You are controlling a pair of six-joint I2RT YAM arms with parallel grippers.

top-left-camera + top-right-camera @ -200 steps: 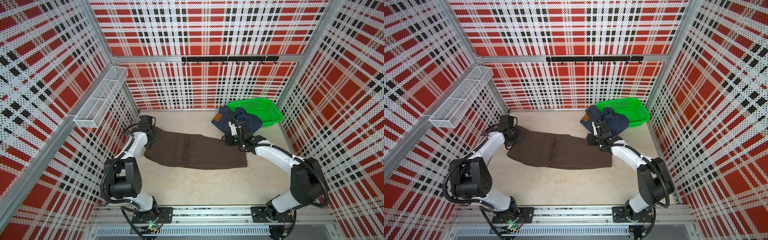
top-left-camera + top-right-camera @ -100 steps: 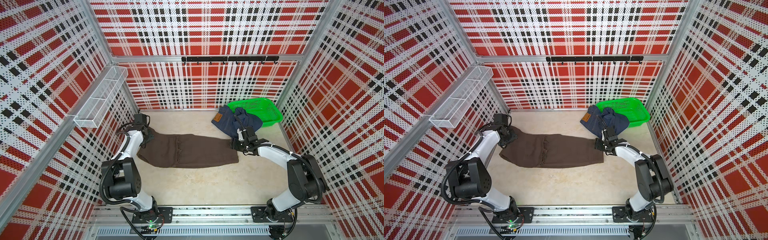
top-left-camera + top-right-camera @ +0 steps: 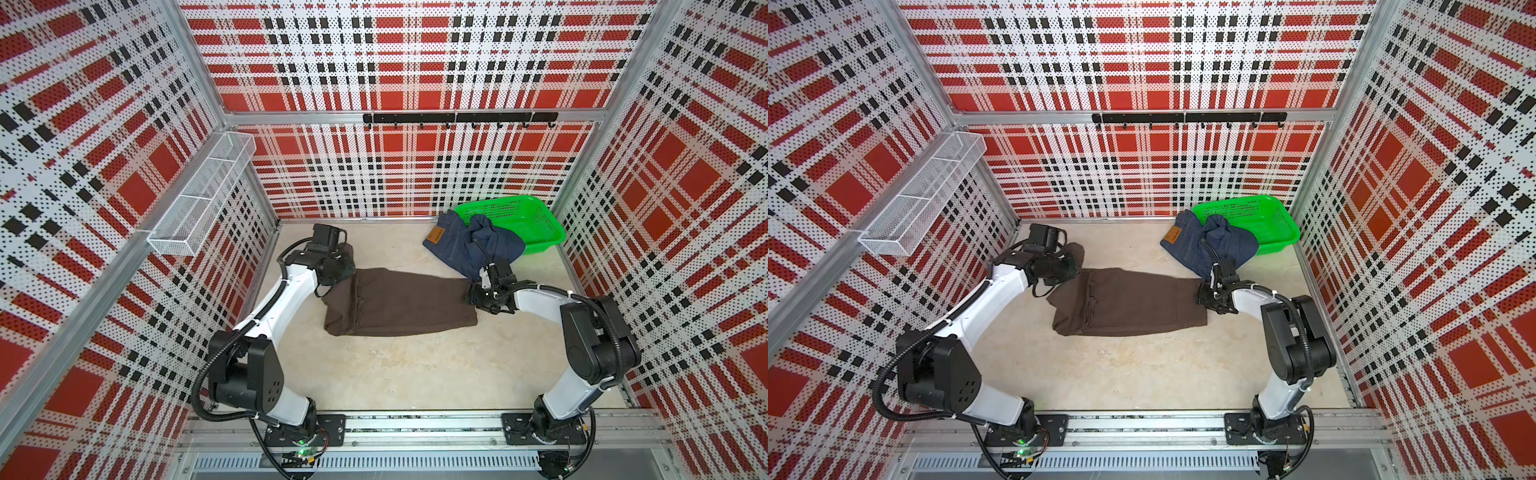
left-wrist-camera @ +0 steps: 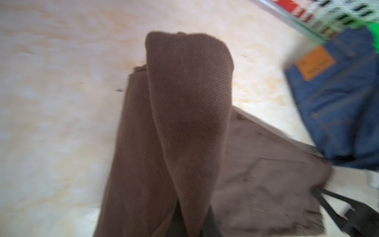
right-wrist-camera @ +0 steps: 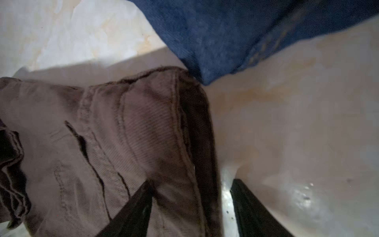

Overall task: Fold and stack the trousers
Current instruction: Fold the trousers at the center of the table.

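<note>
Dark brown trousers [image 3: 399, 303] are lying mid-frame on the counter [image 3: 395, 374]. The left gripper [image 3: 343, 266] jaws are clenching their raised left end. The right gripper [image 3: 473, 293] jaws are standing spread astride the right edge. Blue denim trousers [image 3: 461, 245] are overlapping the green basket [image 3: 528, 216], upper right.

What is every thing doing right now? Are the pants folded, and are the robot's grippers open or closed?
brown trousers: lying long on the table, one end lifted.
green basket: upright in the back corner.
denim trousers: crumpled, spilling over the green basket's rim onto the table.
left gripper: shut on the brown trousers' raised end.
right gripper: open, astride the brown trousers' other end.
</note>
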